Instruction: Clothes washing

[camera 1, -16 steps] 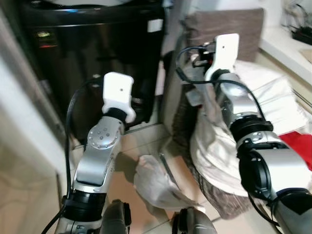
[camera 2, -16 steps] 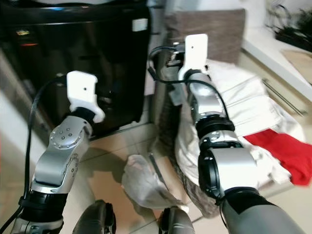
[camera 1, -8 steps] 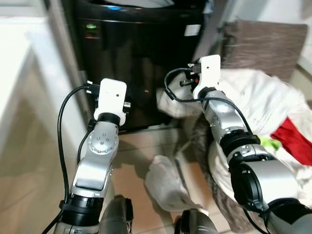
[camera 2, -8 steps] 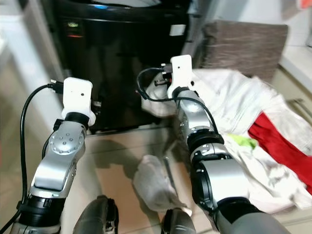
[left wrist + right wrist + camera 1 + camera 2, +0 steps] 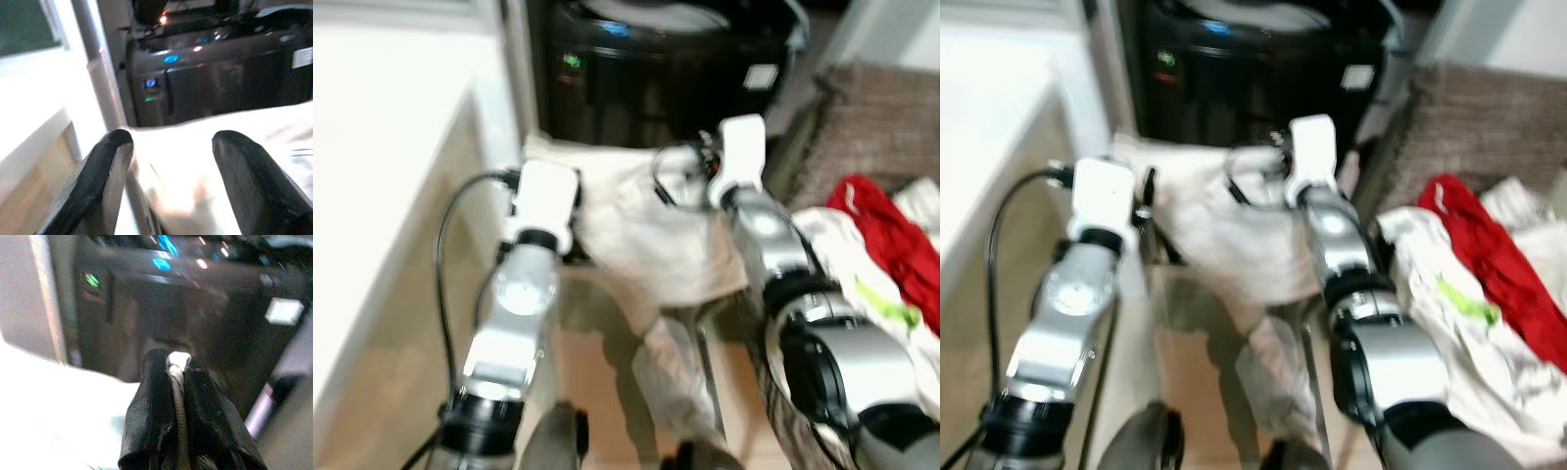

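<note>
A black washing machine [image 5: 656, 69] with lit panel lights stands straight ahead. A large white cloth [image 5: 636, 235] hangs spread in front of it, between my two arms. My right gripper [image 5: 177, 364] is shut on a bunched edge of this cloth, close to the machine's front. My left gripper [image 5: 171, 142] is open at the cloth's left end, and the white fabric [image 5: 205, 161] lies across the gap between its fingers [image 5: 105, 166]. The picture is blurred by motion.
On the right a brown upholstered chair [image 5: 1489, 127] holds a red garment [image 5: 891, 235] and white clothes [image 5: 1449, 323]. Another white cloth [image 5: 675, 382] lies on the tiled floor by my feet. A white counter [image 5: 391, 147] runs along the left.
The camera has swung left and up toward the machine. My right gripper has pulled the white cloth off the chair, and it now hangs spread between both arms.
</note>
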Available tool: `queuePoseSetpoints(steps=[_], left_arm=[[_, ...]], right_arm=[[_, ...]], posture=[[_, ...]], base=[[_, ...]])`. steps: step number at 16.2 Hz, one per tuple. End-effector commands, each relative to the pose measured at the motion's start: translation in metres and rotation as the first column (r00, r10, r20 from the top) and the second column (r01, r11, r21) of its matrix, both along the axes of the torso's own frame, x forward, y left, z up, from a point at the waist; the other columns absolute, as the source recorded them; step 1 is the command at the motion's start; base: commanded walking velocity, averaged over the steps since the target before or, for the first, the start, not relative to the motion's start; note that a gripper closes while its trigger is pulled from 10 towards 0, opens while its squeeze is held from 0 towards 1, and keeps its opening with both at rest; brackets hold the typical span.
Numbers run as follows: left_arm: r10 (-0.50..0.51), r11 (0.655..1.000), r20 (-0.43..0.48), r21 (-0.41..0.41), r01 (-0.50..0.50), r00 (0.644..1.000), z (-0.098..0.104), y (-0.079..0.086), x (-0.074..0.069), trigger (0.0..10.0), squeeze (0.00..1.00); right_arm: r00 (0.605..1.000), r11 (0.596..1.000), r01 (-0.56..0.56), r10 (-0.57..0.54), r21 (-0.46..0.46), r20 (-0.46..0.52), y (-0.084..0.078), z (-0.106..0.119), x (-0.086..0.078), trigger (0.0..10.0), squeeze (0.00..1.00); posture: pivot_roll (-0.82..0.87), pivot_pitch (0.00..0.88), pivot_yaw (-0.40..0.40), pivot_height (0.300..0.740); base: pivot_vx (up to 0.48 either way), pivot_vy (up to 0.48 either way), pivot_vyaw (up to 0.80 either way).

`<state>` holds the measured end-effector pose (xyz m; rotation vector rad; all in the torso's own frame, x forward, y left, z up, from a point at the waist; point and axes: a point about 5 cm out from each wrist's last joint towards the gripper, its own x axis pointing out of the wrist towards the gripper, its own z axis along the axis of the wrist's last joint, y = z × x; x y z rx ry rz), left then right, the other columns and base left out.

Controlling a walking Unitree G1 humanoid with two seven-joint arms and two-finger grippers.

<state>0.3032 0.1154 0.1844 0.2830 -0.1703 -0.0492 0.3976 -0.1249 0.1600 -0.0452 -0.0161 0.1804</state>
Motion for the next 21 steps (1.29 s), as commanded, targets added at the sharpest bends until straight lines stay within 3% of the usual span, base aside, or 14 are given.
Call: queuePoseSetpoints(steps=[1, 2, 9, 10, 21], left_arm=[[-0.022, 1.000, 0.004, 0.015, 0.022, 1.000, 0.001, -0.003, 0.001, 10.0, 0.00], [-0.017, 1.000, 0.002, 0.017, 0.017, 1.000, 0.000, -0.002, 0.002, 10.0, 0.00], [-0.032, 0.998, 0.029, 0.046, 0.030, 0.999, 0.002, -0.004, 0.003, 10.0, 0.00], [-0.048, 0.999, 0.031, -0.009, 0.048, 0.998, 0.004, -0.003, 0.002, 10.0, 0.00], [-0.043, 0.999, 0.058, -0.008, 0.043, 0.997, 0.007, -0.003, 0.005, 10.0, 0.00]], right_arm=[[0.997, 0.999, 0.051, -0.050, -0.013, 0.052, -0.009, 0.015, 0.004, 3.2, 0.00], [0.998, 0.999, 0.046, -0.045, -0.014, 0.052, -0.009, 0.014, 0.004, 10.0, 0.00], [0.984, 0.992, 0.115, -0.107, -0.053, 0.143, -0.015, 0.023, 0.003, 10.0, 0.00], [0.983, 0.992, 0.111, -0.101, -0.053, 0.152, -0.014, 0.026, 0.004, 10.0, 0.00], [0.977, 0.995, 0.087, -0.076, -0.047, 0.200, -0.012, 0.039, 0.006, 10.0, 0.00]], posture=[[0.13, 0.016, -0.085, 0.733], [0.13, 0.016, -0.085, 0.733], [0.12, 0.019, -0.080, 0.733], [0.11, 0.017, -0.077, 0.733], [0.11, 0.000, -0.080, 0.733]], base=[[0.000, 0.000, 0.00], [0.000, 0.000, 0.00], [0.000, 0.000, 0.00], [0.480, 0.000, 0.00], [0.467, 0.000, 0.00]])
